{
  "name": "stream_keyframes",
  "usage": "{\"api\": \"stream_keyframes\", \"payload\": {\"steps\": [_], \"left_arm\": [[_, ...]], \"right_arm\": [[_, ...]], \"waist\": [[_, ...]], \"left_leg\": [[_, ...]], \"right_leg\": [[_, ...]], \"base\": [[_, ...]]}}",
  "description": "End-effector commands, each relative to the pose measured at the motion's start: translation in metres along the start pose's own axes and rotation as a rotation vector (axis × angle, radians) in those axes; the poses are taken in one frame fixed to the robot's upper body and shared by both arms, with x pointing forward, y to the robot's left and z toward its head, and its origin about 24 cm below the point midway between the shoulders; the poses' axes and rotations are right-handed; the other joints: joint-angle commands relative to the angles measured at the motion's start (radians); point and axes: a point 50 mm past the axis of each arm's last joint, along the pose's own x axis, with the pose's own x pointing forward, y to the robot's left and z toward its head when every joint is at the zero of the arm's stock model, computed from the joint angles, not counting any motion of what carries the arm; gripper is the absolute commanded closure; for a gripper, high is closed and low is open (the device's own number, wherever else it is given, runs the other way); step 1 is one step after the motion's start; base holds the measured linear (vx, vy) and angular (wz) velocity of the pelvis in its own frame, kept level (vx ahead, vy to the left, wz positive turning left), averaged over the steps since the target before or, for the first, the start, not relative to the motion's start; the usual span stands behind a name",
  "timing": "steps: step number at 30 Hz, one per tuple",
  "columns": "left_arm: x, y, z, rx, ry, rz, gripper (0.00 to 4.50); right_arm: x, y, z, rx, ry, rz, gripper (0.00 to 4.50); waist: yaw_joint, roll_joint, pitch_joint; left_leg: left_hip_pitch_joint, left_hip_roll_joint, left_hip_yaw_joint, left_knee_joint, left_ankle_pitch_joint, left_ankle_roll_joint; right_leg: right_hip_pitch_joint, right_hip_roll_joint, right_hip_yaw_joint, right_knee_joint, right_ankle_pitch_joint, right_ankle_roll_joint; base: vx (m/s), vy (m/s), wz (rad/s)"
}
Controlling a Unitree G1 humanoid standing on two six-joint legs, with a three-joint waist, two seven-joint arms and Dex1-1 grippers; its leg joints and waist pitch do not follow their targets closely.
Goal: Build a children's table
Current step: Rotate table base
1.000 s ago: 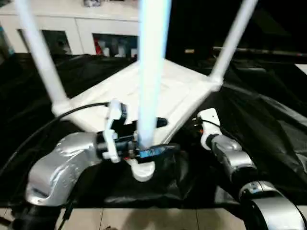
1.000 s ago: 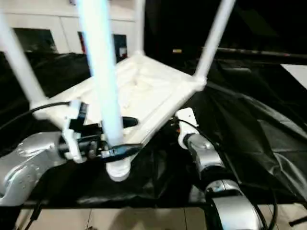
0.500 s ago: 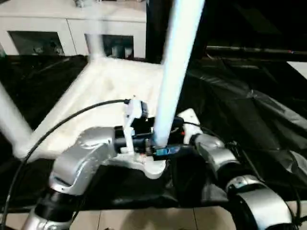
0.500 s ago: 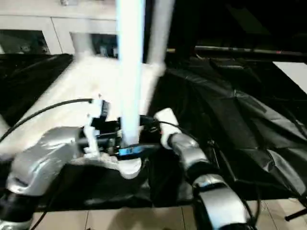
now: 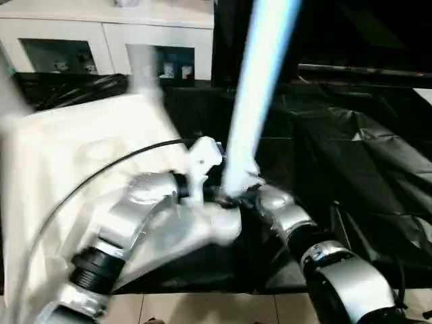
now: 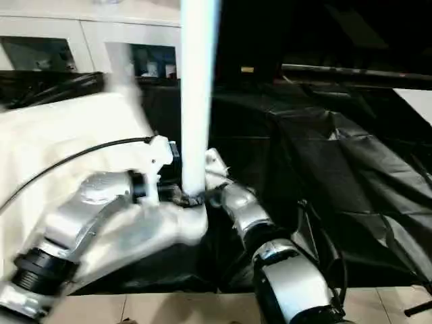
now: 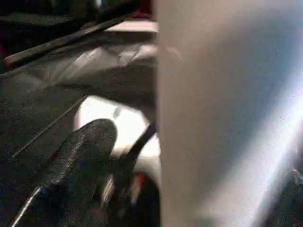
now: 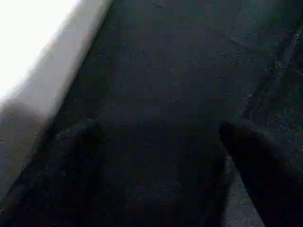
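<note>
- The children's table (image 5: 74,175) lies upside down on the black-covered desk (image 5: 364,169), its white top toward the robot's left, blurred in the head views.
- One white leg (image 5: 260,101) rises from the near corner socket (image 5: 219,226) of the children's table, leaning slightly toward the right as it goes up.
- The left claw (image 5: 226,194) sits at the base of this leg, its silver forearm (image 5: 131,216) reaching in over the tabletop; a black cable (image 5: 101,169) arcs above the forearm.
- In the left wrist view the leg (image 7: 227,113) fills the right half, with only one of the spread black fingers (image 7: 80,151) showing, to its left; whether the fingers press on it cannot be told.
- The right claw (image 8: 156,137) is spread wide with nothing between its two dark fingers (image 8: 251,156); it hovers over the black cover, with a white edge of the children's table (image 8: 42,56) just beside it.
- The right arm (image 5: 290,216) comes in from the near right, its wrist close to the leg's base, opposite the left claw.
- A white glass-door cabinet (image 5: 101,40) stands behind the desk.
</note>
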Motion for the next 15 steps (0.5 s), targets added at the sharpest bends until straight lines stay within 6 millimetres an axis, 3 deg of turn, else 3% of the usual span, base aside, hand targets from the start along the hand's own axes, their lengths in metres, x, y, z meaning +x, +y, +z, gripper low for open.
{"api": "stream_keyframes", "payload": {"steps": [1,4,7,8,11,15], "left_arm": [[-0.011,0.004,-0.014,-0.003,0.077,0.041,0.09],[-0.016,0.001,-0.023,-0.004,0.126,0.035,0.09],[-0.018,-0.001,-0.027,0.000,0.163,0.024,0.09],[-0.020,-0.001,-0.028,-0.009,0.183,0.027,0.09],[-0.027,-0.005,-0.030,-0.036,0.255,0.003,0.09],[-0.037,-0.010,-0.033,-0.072,0.381,-0.008,0.09]], "right_arm": [[-0.006,-0.014,-0.001,0.030,-0.021,-0.058,0.00],[-0.010,-0.019,-0.009,0.030,-0.002,-0.081,0.00],[-0.013,-0.021,-0.012,0.027,0.006,-0.095,0.00],[-0.014,-0.023,-0.012,0.030,0.002,-0.099,0.00],[-0.018,-0.030,-0.012,0.021,-0.002,-0.105,0.00],[-0.027,-0.043,-0.013,-0.018,0.012,-0.081,0.00]], "waist": [[0.006,-0.003,-0.077],[0.010,0.000,-0.077],[0.014,-0.001,-0.073],[0.015,0.005,-0.072],[0.015,0.001,-0.069],[0.013,-0.006,-0.070]], "left_leg": [[0.000,0.011,0.003,-0.064,-0.141,0.005],[0.002,0.011,0.006,-0.062,-0.129,0.011],[0.000,0.011,0.006,-0.065,-0.153,0.005],[0.000,0.010,0.005,-0.065,-0.168,0.000],[0.002,0.010,0.004,-0.067,-0.199,-0.009],[0.001,0.010,0.006,-0.064,-0.175,-0.002]], "right_leg": [[0.057,-0.080,0.062,-0.060,-0.112,-0.164],[0.055,-0.079,0.062,-0.059,-0.088,-0.174],[0.056,-0.082,0.062,-0.065,-0.129,-0.170],[0.056,-0.083,0.062,-0.066,-0.156,-0.166],[0.054,-0.083,0.062,-0.073,-0.217,-0.151],[0.054,-0.078,0.061,-0.067,-0.193,-0.148]], "base": [[0.000,0.000,0.00],[0.000,0.000,0.00],[0.000,0.000,0.00],[0.000,0.000,0.00],[0.000,0.000,0.00],[0.000,0.000,0.00]]}}
